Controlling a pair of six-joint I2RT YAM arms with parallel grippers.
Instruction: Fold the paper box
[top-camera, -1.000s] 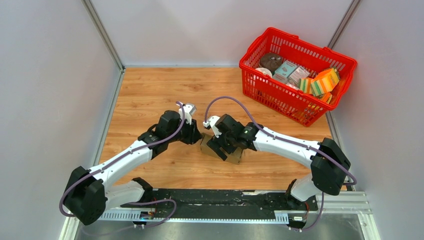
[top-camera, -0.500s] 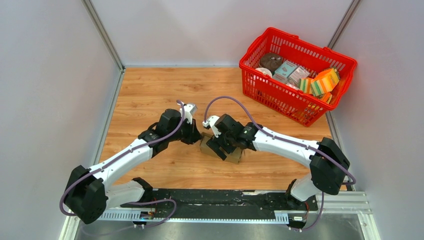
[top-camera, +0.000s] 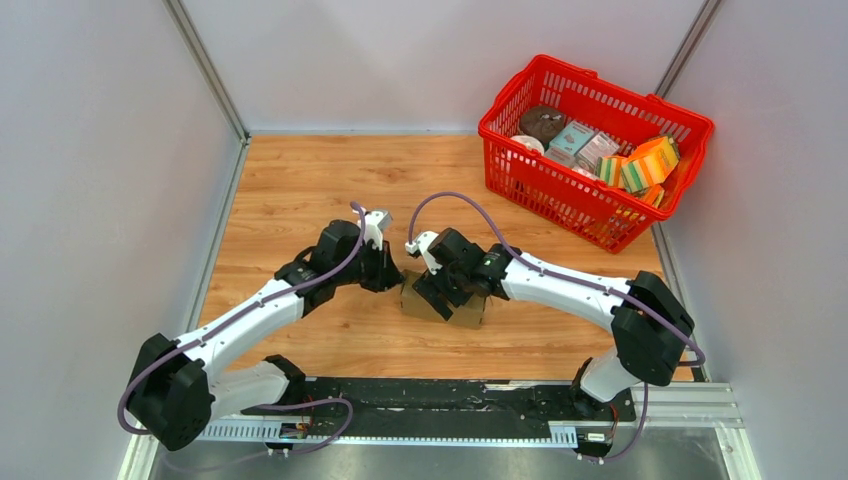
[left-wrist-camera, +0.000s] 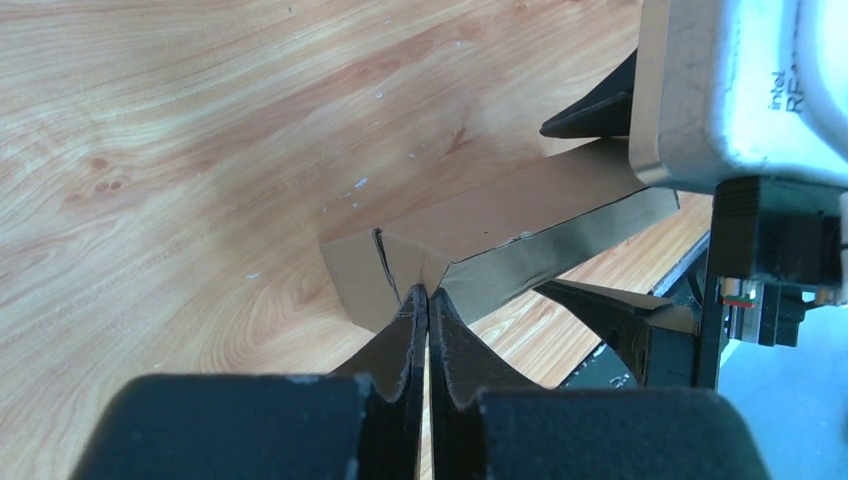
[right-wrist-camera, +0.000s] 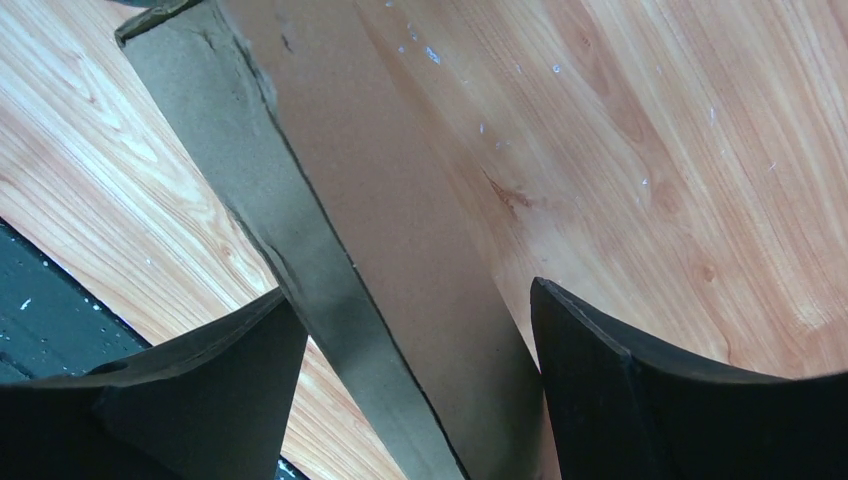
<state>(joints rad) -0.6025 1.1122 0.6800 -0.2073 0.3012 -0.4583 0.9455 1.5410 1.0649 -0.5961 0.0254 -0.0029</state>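
Left claw (top-camera: 390, 277) meets the paper box (top-camera: 445, 305) from the left at mid-desk in the overhead view, the right claw (top-camera: 440, 292) sitting over it; a red basket (top-camera: 592, 150) stands far right on the wooden desk (top-camera: 300, 190), grey walls around. Left wrist: the black fingers (left-wrist-camera: 412, 345) are pinched shut on a small end flap of the brown cardboard. Right wrist: its jaws stand wide, straddling a cardboard panel, grip unclear. I judge the folding partway, flaps left to close.

light wood-grain table (top-camera: 300, 190), plain grey walls (top-camera: 90, 150), metal corner posts (top-camera: 205, 68), even lighting
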